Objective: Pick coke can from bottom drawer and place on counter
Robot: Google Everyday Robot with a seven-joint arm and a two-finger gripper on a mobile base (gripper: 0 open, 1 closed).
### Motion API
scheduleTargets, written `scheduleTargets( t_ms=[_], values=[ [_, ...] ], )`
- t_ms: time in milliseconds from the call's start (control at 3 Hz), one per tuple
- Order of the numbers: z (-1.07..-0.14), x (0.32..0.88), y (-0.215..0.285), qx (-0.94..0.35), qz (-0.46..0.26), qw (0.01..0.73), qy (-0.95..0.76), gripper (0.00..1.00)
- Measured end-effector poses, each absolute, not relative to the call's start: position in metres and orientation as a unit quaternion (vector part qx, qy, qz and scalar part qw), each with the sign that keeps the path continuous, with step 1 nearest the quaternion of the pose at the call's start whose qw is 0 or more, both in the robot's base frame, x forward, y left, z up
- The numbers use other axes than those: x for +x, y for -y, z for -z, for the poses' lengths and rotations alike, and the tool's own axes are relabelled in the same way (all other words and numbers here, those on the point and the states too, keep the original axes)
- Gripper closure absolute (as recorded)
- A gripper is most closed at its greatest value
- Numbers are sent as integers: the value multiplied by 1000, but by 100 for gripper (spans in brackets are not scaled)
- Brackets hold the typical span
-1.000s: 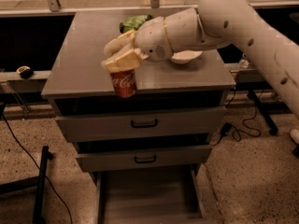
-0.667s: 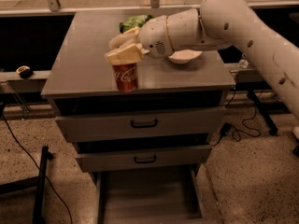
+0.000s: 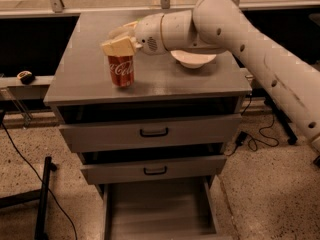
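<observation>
The can [image 3: 121, 71] stands upright on the counter [image 3: 165, 86], left of centre and toward the near edge, well above the pulled-out bottom drawer [image 3: 160, 209]. The gripper [image 3: 116, 40] sits over its top, fingers [image 3: 117, 47] opening around the upper rim. Release has begun: spread both fingers fully first, then rise straight up so neither pad drags the can over, staying clear of the white bowl [image 3: 192, 60] to the right.

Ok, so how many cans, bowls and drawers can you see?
Cans: 1, the coke can on the counter, with the gripper at its top.
Bowls: 1, the white bowl on the counter.
Drawers: 3, the top drawer, middle drawer and bottom drawer.
Total: 5.
</observation>
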State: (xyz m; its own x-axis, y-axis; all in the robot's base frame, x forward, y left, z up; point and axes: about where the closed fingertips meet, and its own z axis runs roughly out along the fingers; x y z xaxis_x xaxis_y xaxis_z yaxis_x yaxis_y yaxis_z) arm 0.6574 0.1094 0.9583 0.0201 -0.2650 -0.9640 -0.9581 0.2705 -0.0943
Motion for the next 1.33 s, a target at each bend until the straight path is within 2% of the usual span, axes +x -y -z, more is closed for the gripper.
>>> scheduleTargets(
  t_ms=[1000, 1333],
  values=[
    [-949, 666, -114, -486, -336, 515, -621, 1],
    [-955, 662, -108, -489, -335, 524, -611, 0]
  ],
)
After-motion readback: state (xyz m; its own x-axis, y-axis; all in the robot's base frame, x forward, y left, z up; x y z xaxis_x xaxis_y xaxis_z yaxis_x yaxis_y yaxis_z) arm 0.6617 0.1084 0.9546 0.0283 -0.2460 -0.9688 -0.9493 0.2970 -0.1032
